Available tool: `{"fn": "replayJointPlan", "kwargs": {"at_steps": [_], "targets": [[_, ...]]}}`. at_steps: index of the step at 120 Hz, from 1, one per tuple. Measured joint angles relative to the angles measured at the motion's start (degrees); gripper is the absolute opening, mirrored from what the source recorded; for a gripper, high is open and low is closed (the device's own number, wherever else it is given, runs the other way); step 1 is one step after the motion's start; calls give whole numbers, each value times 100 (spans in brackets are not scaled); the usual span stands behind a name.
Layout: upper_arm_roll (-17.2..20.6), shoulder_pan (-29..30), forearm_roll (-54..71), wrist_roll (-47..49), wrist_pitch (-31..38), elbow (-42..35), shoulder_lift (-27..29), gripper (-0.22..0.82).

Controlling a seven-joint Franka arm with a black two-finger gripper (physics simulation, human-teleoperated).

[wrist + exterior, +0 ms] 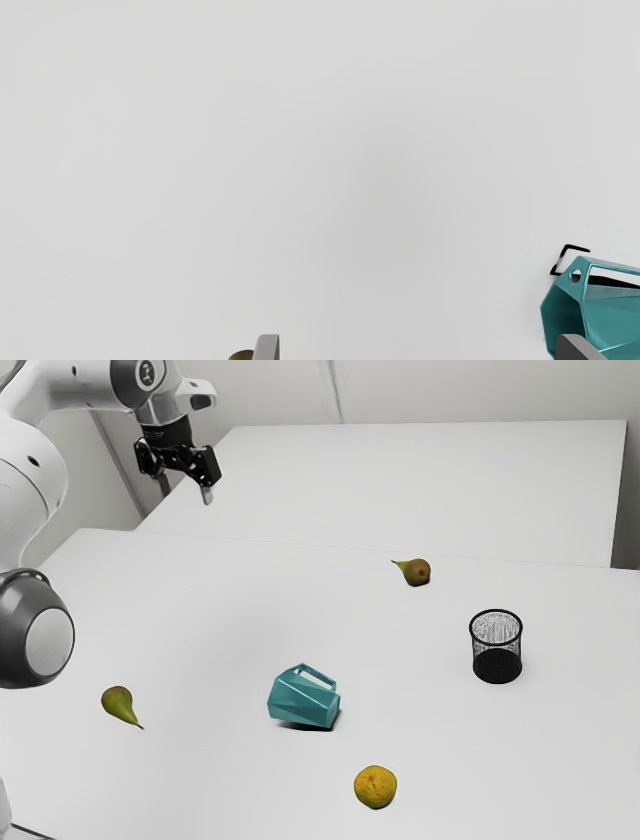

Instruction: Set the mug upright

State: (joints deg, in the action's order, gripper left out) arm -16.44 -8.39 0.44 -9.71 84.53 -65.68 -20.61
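Nearest in the exterior view is one round yellow fruit (375, 787), resting by itself on the tabletop (220, 610). Just past it lies the one teal faceted mug (303, 698), on its side on the tabletop with its handle uppermost; the wrist view looks partly into its mouth. There are two pears: the nearer, a green pear (117, 703), lies toward the exterior view's left, its narrow end toward the mug's side. Farther off, toward the exterior view's right, stands one black mesh pen cup (497, 645), upright. Beyond it is the second, a browner pear (415, 571), on its side.

The one arm (75, 385) comes in from the exterior view's left, its fingers (207, 495) raised and well apart from the mug. In the wrist view the two fingers (267, 347) stand wide apart, with nothing clamped between them. A brownish sliver shows beside one; I cannot tell what it is.

The tabletop is plain white and smooth. Behind it is one more white flat surface (420, 480), then pale walls (480, 390) with a vertical seam.
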Motion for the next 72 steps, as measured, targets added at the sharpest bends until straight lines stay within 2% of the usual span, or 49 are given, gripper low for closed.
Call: {"fn": "replayJointPlan", "kwargs": {"at_steps": [34, 57, 72], "targets": [[-58, -57, -110, -9, -307, -168, 151, 60], [-28, -118, -557, 44, 278, -2466, 1358, 60], [-34, -99, -1030, 53, 855, -3682, 1886, 60]]}}
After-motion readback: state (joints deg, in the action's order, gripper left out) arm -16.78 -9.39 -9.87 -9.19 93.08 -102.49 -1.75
